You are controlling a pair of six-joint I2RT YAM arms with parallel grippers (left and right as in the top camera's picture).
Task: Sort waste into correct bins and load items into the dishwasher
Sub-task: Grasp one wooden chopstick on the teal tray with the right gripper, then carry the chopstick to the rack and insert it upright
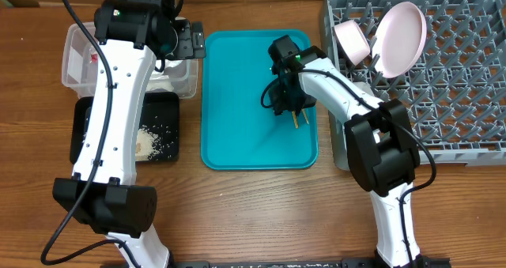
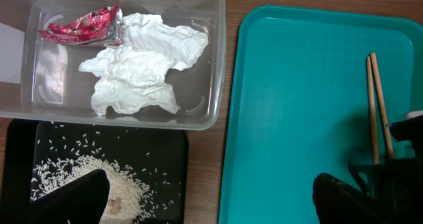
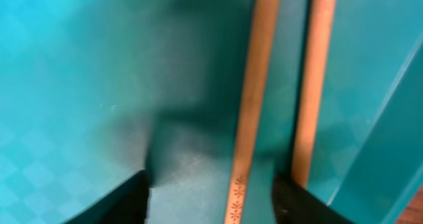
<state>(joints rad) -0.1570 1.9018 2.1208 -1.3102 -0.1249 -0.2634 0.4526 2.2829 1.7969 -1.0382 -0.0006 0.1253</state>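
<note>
A brown wood-grain table [image 1: 253,213] carries everything, seen from above.

- At the far right sits the dish rack [image 1: 451,94], a large square grey plastic grid of upright pegs.
- A round, smooth, pale pink-white plate [image 1: 399,37] stands on edge among the pegs near the rack's back edge.
- A smaller pale bowl [image 1: 352,40] is tilted just beside the plate.
- In the middle lies a flat teal tray [image 1: 237,102], rectangular with rounded corners and a faint checked texture.
- To the left is a clear rectangular plastic tub [image 2: 218,65].
- The tub holds crumpled white paper napkins [image 2: 142,62] and a small red crinkly wrapper [image 2: 82,24] in its back corner.
- In front of the tub lies a shallow black tray [image 2: 168,151].
- Loose white rice [image 2: 99,178] is heaped and scattered over the black tray.
- Two thin wooden chopsticks [image 2: 375,105] lie side by side, nearly parallel, along the right side of the teal tray.

The right gripper [image 3: 210,184] is low over the chopsticks with its black fingers spread. One chopstick, printed with a small pattern, runs between the fingers. The other lies at the right finger's [image 3: 301,201] edge.

The left gripper [image 2: 211,178] hangs above the gap between the clear tub and the teal tray. Its fingers are wide apart and hold nothing.
</note>
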